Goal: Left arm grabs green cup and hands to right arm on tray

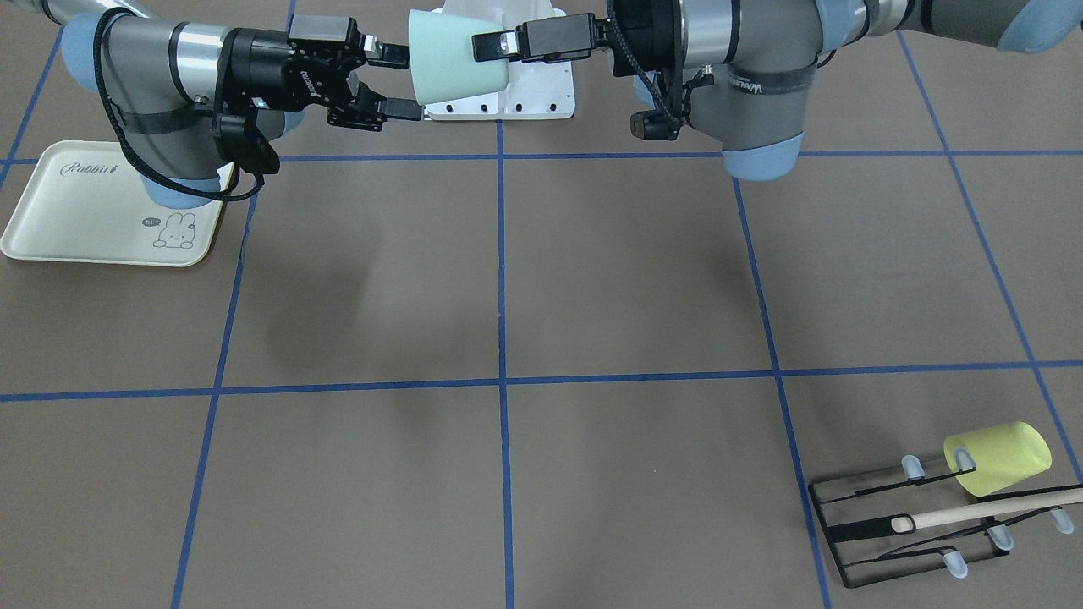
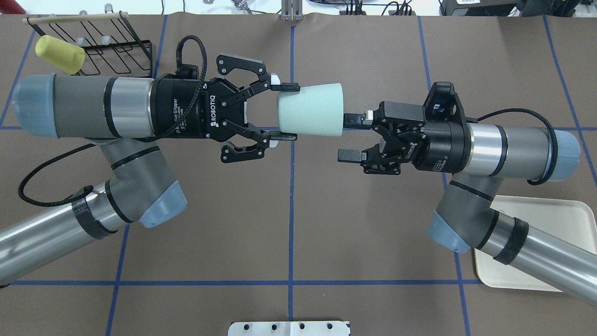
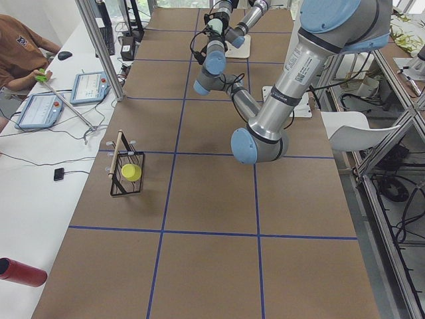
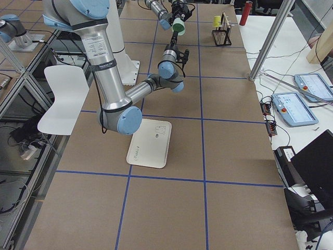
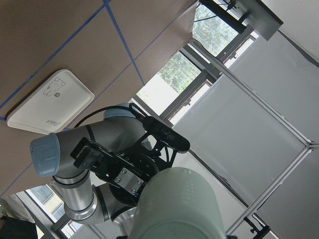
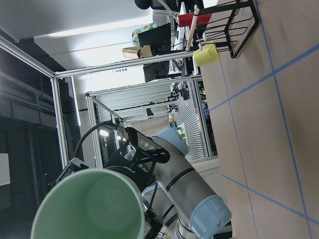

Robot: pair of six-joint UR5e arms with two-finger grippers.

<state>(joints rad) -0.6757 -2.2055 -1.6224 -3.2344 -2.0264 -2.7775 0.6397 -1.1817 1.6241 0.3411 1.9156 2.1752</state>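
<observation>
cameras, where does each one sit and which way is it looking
overhead exterior: behind the robot, looking forward and down; left gripper holds the green cup, right gripper open.
exterior front-facing: across the table, facing the robot; sides mirrored.
exterior left: table's end; left arm near.
exterior right: opposite end; right arm near, over the tray.
left wrist-mounted: looks past the cup at the right arm.
right wrist-mounted: looks into the cup's mouth, left arm behind.
shared: overhead and front-facing both show the handover.
</observation>
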